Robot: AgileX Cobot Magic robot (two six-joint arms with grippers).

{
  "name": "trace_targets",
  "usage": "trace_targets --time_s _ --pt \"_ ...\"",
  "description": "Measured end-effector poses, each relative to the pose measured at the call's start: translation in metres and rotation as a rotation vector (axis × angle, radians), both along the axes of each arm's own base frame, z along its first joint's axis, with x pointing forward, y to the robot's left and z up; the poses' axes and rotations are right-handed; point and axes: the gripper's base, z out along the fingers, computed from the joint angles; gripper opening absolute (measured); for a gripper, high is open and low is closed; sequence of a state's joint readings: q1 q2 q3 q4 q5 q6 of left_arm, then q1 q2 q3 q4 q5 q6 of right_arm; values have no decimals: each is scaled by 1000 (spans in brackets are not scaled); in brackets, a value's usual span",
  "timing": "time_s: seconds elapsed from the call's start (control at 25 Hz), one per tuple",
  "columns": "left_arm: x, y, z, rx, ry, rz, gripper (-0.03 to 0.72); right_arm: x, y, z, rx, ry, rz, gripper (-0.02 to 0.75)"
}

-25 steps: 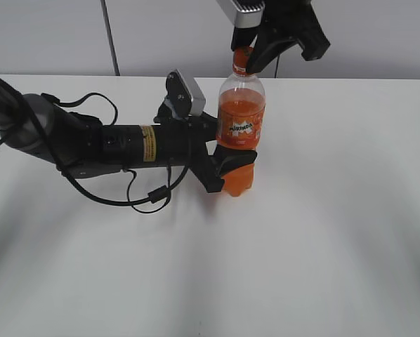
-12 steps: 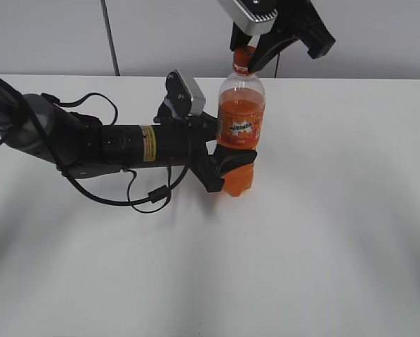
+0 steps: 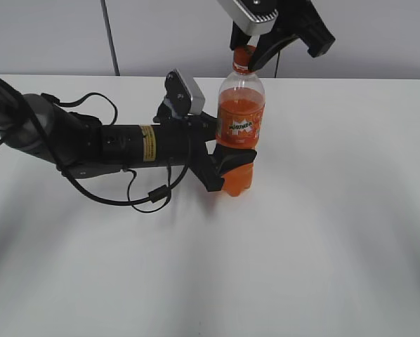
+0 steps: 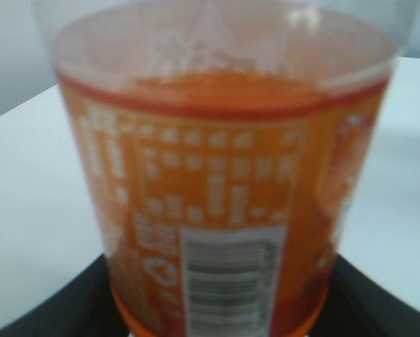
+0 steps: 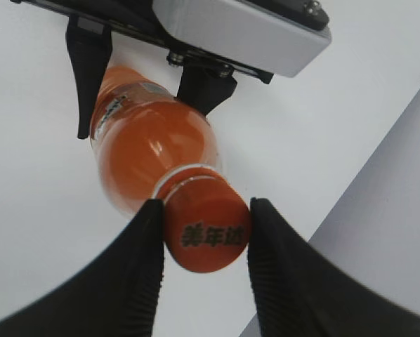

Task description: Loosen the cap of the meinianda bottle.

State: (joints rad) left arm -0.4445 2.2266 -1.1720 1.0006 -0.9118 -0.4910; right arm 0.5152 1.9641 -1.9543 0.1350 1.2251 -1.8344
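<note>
The meinianda bottle (image 3: 241,126) stands upright on the white table, with orange drink and an orange label. My left gripper (image 3: 232,163) reaches in from the left and is shut on the bottle's lower body. In the left wrist view the bottle's label (image 4: 217,175) fills the frame, with black fingers (image 4: 48,312) at both sides of it. My right gripper (image 3: 246,56) comes down from above and is shut on the orange cap (image 3: 241,60). In the right wrist view both fingers (image 5: 136,274) press the sides of the cap (image 5: 206,232), above the bottle body (image 5: 154,151).
The white table (image 3: 322,232) runs to a back edge against a grey wall (image 3: 378,35). The left arm (image 3: 119,144) lies low across the table's left half, with loose cables (image 3: 150,196) beside it.
My right wrist has turned a little about the cap over the last second. The bottle and the left arm have not moved.
</note>
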Motion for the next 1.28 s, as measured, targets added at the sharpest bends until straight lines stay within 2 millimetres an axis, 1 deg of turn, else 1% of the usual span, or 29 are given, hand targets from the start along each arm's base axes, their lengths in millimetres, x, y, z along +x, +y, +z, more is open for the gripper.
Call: trace_targets --time_s 0.08,0.48,0.72,0.96,1.28 --pt "0 0 0 0 0 0 418 0 0 0 -3 -3 9 277" --pt "0 0 0 -1 1 1 418 0 1 0 -57 -68 196 277" --pt "0 0 0 -1 0 0 418 -1 3 0 -111 -142 441 277" --pt "0 0 0 -1 0 0 417 -1 3 0 -143 -178 545 277" --pt "0 0 0 -1 0 0 417 -1 3 0 -208 -255 753 277"
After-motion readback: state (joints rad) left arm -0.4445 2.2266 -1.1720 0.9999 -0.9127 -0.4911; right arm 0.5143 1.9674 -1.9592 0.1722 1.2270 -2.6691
